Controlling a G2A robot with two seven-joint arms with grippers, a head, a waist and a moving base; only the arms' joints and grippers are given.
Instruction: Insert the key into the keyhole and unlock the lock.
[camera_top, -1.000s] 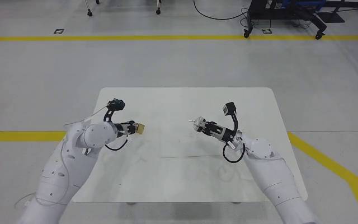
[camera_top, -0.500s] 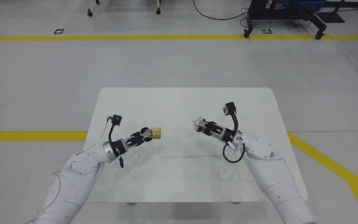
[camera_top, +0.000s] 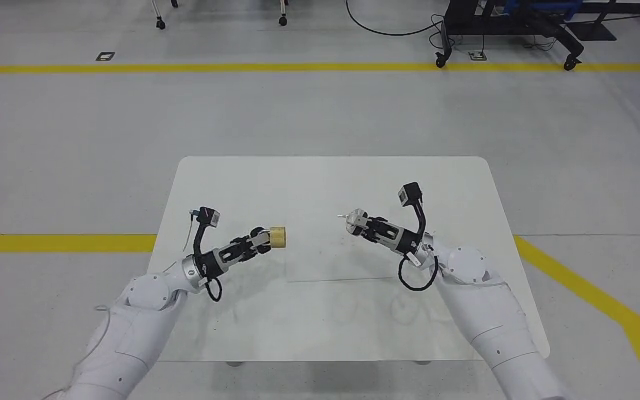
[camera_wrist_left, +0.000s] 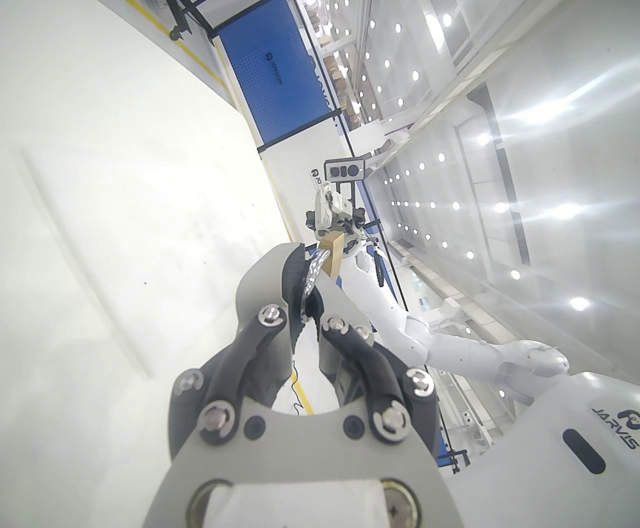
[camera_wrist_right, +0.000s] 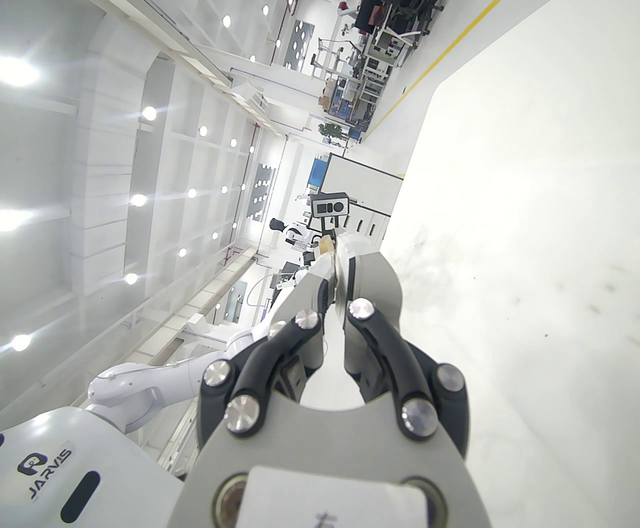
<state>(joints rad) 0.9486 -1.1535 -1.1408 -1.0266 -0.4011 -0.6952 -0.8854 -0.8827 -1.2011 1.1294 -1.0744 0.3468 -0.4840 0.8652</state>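
While both items are carried clear of the desk, treat each as a small, rigid metal part. In the top view the lock sits left of frame centre, projecting from the left gripper. The left wrist view shows that gripper's jaws clenched on the silver shackle, with the brass body outboard. Judged from this hold, the body is dense for its size and could pivot on the smooth shackle under side load. A grasp nearer the body would likely resist better. The key is right of frame centre, well apart from the lock, pinched flat in the right gripper, jaws closed on its head. It appears thin, light and slippery, so expect slip or twist if insertion is misaligned.
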